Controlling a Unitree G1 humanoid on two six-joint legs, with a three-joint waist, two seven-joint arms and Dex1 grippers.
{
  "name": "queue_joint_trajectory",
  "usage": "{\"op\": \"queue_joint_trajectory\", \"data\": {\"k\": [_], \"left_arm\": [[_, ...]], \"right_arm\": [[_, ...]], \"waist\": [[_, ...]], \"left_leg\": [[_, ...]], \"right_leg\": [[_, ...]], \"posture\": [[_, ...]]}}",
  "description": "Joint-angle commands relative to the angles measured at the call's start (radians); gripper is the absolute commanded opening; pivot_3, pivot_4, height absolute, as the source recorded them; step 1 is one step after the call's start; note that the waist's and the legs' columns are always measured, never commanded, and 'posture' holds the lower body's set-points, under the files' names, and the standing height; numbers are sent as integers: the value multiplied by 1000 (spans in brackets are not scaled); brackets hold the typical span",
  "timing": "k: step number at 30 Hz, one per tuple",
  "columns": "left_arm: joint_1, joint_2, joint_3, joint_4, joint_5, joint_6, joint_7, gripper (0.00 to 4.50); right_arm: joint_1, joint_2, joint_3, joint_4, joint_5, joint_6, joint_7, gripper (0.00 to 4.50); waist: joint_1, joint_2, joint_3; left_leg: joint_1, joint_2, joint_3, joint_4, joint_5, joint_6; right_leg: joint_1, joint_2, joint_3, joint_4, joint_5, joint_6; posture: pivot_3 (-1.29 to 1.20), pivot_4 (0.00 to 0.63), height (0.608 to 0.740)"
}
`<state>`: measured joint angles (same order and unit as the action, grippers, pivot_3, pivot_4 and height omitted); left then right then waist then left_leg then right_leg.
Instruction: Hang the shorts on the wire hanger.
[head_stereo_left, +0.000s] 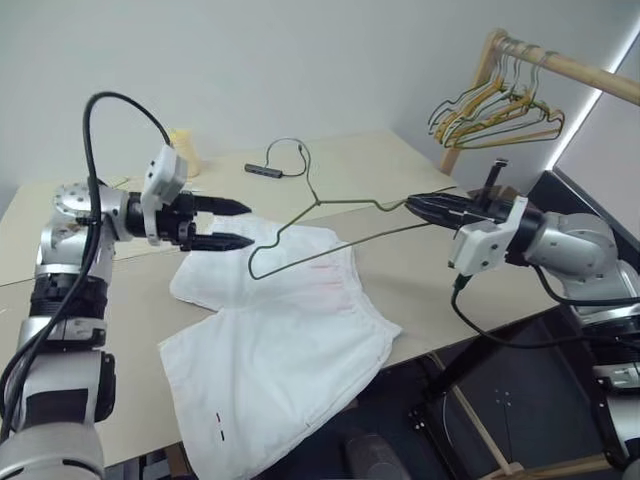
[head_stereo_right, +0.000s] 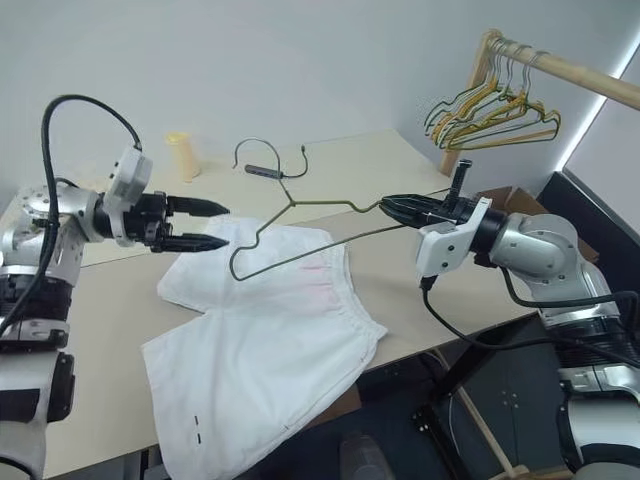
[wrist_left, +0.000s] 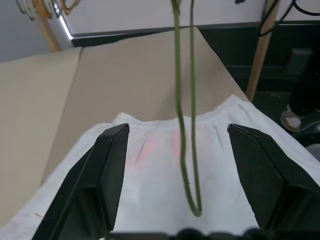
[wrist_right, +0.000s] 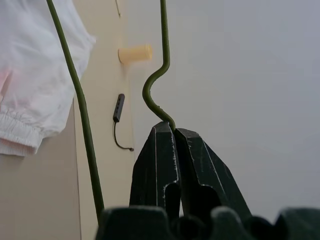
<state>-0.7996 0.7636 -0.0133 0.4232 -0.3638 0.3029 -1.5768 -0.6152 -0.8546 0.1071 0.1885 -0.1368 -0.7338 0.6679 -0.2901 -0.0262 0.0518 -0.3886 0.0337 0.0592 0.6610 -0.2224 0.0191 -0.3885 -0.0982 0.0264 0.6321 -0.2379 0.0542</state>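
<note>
The white shorts (head_stereo_left: 285, 345) lie flat on the beige table (head_stereo_left: 390, 155), with the pinkish waistband (wrist_left: 160, 145) toward the right and one leg hanging over the near edge. The wire hanger (head_stereo_left: 345, 203) hovers level above the waistband, its hook (head_stereo_left: 298, 150) pointing to the far side. My right gripper (head_stereo_left: 412, 205) is shut on one corner of the hanger (wrist_right: 156, 82). My left gripper (head_stereo_left: 249, 224) stands open beside the hanger's other corner (wrist_left: 189, 170), which sits between its fingers (wrist_left: 112, 165) without touching them.
A wooden rail (head_stereo_left: 575, 66) at the back right carries a bunch of yellowish and dark hangers (head_stereo_left: 500, 108). A yellow cup (head_stereo_right: 181, 155) and a small black device with a cord (head_stereo_left: 266, 170) lie on the far part of the table. The table's edge runs close to my right arm.
</note>
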Motion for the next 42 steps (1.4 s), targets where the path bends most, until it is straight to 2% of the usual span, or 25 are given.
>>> {"op": "queue_joint_trajectory", "data": {"k": [1, 7, 13, 16, 24, 31, 36, 40, 42], "left_arm": [[18, -7, -28, -77, 11, 1, 9, 3391], [34, -29, -89, -66, 110, -64, 90, 3391], [43, -38, -95, -50, 94, -63, 57, 3391], [43, -49, -86, -52, 85, -49, 72, 2771], [38, -42, -69, -48, 75, -36, 93, 69], [54, -16, -60, -72, 78, -42, 96, 27], [86, 14, -65, -87, 110, -71, 127, 0], [112, 34, -90, -102, 187, -139, 191, 0], [122, 39, -119, -116, 265, -201, 248, 0]], "right_arm": [[-35, 5, -39, -21, 18, 8, -16, 38], [-46, 20, -49, -47, 34, 28, -19, 38], [-64, 32, -63, -73, 41, 59, -26, 38], [-58, 38, -66, -85, 40, 68, -24, 0], [-46, 42, -72, -82, 32, 71, -22, 0], [-35, 36, -58, -75, 51, 77, 9, 0], [20, -17, -33, -130, 188, 145, 169, 1397], [68, -34, -47, -199, 364, 298, 286, 2761], [84, -54, -57, -232, 451, 469, 336, 3498]], "waist": [[2, 0, 0], [1, 0, 0], [-4, 0, 0], [-3, 0, 0], [-4, 0, 0], [-2, 0, 0], [0, 0, 0], [4, 0, 0], [5, 0, 0]], "left_leg": [[0, 0, 0, 0, 0, 0], [0, 0, 0, 0, 0, 0], [0, 0, 1, 0, 0, 0], [0, 0, 1, 0, 0, 0], [0, 0, 1, 0, 0, 0], [0, 0, 1, 0, 0, 0], [0, 0, 1, 0, 0, 0], [1, 0, 1, 0, 0, 0], [1, 0, 1, 0, 0, 0]], "right_leg": [[0, 0, 0, 0, 0, 0], [0, 0, 1, 0, 0, 0], [-1, 0, 2, 0, 0, 0], [0, 0, 2, 0, 0, 1], [0, 0, 2, 0, 1, 1], [0, 0, 2, 0, 1, 1], [0, 0, 3, 0, 1, 1], [0, -1, 3, 0, 1, 2], [0, -1, 3, 0, 1, 2]], "posture": [[-256, 0, 740], [-256, 0, 740], [-281, 0, 740], [-281, 0, 740], [-270, 0, 740], [-253, 0, 740], [-243, 0, 740], [-230, 0, 740], [-223, 0, 740]]}}
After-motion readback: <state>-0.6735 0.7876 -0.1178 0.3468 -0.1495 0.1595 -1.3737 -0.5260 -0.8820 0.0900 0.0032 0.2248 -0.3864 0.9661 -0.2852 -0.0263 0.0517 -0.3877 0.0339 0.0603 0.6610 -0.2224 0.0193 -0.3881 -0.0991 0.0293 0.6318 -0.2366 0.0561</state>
